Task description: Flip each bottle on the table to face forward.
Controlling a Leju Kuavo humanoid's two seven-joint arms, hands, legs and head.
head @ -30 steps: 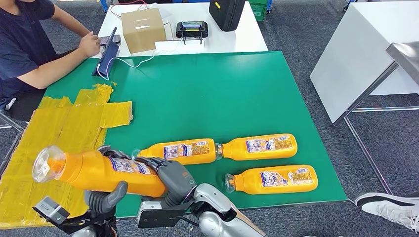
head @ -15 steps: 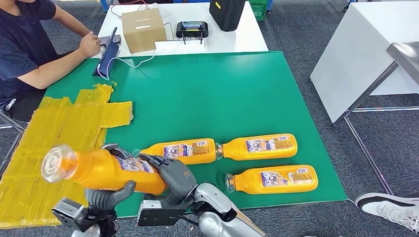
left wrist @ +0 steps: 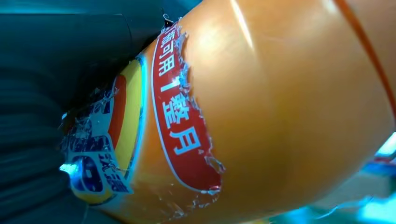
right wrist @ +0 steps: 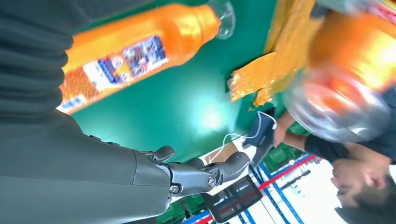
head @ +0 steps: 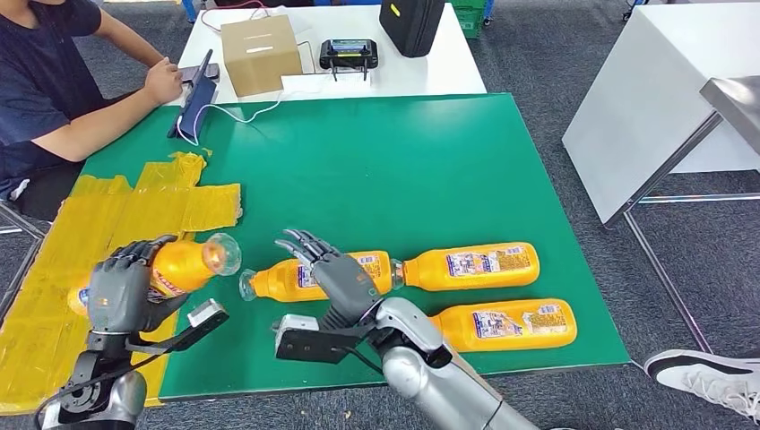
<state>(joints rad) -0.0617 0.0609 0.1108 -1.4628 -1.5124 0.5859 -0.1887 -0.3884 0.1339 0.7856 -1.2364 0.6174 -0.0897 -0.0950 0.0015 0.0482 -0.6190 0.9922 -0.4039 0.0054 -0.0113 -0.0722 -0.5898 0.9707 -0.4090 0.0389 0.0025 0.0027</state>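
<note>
My left hand (head: 121, 288) grips an orange bottle (head: 184, 262) above the yellow tape at the table's front left, its clear cap pointing right. That bottle's torn red and yellow label (left wrist: 140, 130) is close up in the left wrist view. My right hand (head: 333, 270) hovers with fingers spread and nothing in it over a second orange bottle (head: 291, 279) lying on the green table (head: 376, 170). Two more orange bottles lie to the right, one (head: 473, 265) in line with it and one (head: 502, 324) nearer the front edge. The right wrist view has the lying bottle (right wrist: 140, 51) and the held bottle's cap (right wrist: 338, 105).
Yellow tape (head: 116, 233) covers the table's left part. A person (head: 54, 81) sits at the far left corner beside a dark tablet (head: 195, 100). A cardboard box (head: 260, 52), a controller (head: 348, 54) and a black case (head: 410, 25) stand on the white table behind.
My left hand has turned the held bottle round, so its cap now points right instead of left. My right hand has let go of it and moved right over the lying bottle.
</note>
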